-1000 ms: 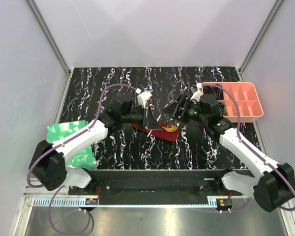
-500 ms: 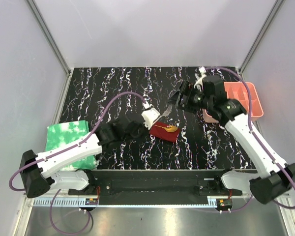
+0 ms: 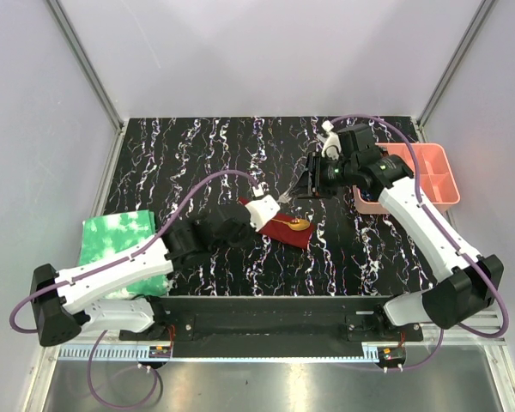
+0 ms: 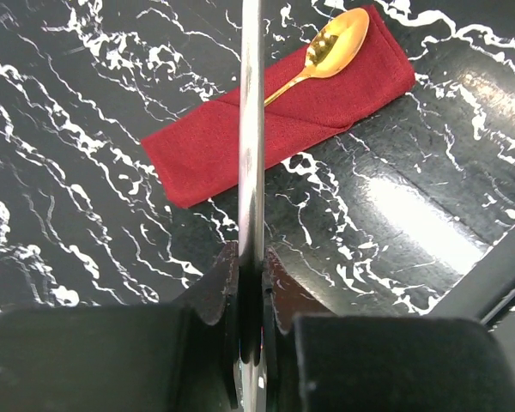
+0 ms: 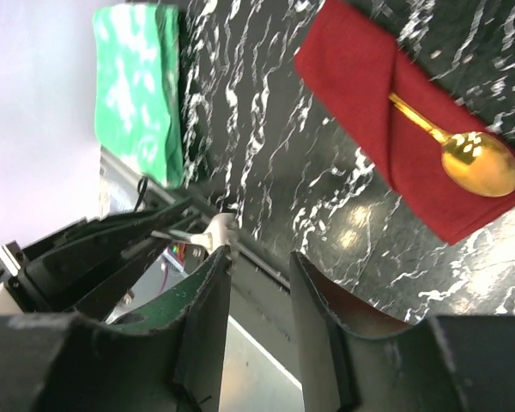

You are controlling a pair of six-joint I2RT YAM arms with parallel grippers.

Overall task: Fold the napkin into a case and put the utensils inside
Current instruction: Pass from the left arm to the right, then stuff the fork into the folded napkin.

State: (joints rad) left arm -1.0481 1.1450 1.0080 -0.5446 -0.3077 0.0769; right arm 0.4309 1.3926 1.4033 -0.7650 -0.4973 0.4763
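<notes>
The dark red napkin (image 3: 285,232) lies folded as a narrow case in the middle of the table. A gold spoon (image 3: 298,225) lies in its fold with the bowl sticking out at the right end. The left wrist view also shows the case (image 4: 326,103) and spoon (image 4: 342,43), as does the right wrist view (image 5: 369,94) (image 5: 479,163). My left gripper (image 3: 263,211) is shut on a thin metal utensil (image 4: 251,129), seen edge-on and held over the case's left end. My right gripper (image 3: 306,184) (image 5: 259,257) is open and empty, raised beyond the case's far right.
A pink compartment tray (image 3: 416,176) stands at the back right, just behind the right arm. A bright green crinkled sheet (image 3: 124,245) lies at the near left, also seen in the right wrist view (image 5: 137,86).
My left arm has drawn back toward the near edge, its gripper staying by the case with the utensil. My right gripper has lifted away from the case toward the back right.
</notes>
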